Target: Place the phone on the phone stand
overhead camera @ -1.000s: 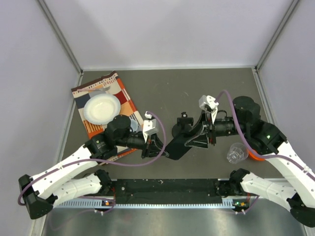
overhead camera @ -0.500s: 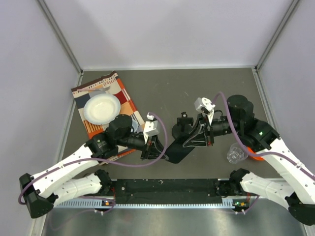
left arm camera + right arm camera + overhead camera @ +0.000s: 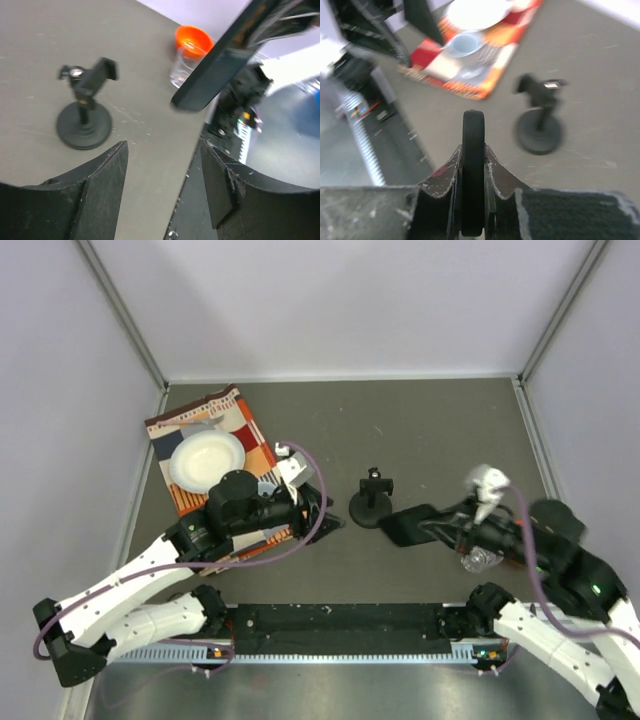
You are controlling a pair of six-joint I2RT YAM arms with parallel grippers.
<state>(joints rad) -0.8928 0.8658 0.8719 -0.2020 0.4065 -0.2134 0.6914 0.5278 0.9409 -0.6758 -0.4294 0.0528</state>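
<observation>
Near edge of the bench (image 3: 450, 430): my two arm bases sit here, left and right.

Right gripper (image 3: 473, 165): fingers together on the phone (image 3: 405, 528), one pad on each flat face, its thin edge toward the wrist camera. The phone hangs tilted above the bench, right of centre. Its free end is near the base of the phone stand (image 3: 372, 502) but apart from it, and it is not in the clamp bracket.

Beside my right wrist, toward the right edge: clear cup (image 3: 482, 557), with an orange round piece (image 3: 194, 37) just to the right of it.

Left gripper (image 3: 164, 150): fingers apart, nothing between them, left of the stand and at the edge of the checked cloth (image 3: 215, 455).

Bench centre: the stand is upright on its disc base, with bare surface on all sides.

Far left corner: the cloth carries a white plate (image 3: 207, 460) and a small pale cup (image 3: 462, 45).

Bare bench runs from the stand to the far edge and the far right corner.

Count:
- phone 1
- stand 1
- clear cup 1
- orange piece 1
- cloth 1
- plate 1
- pale cup 1
</observation>
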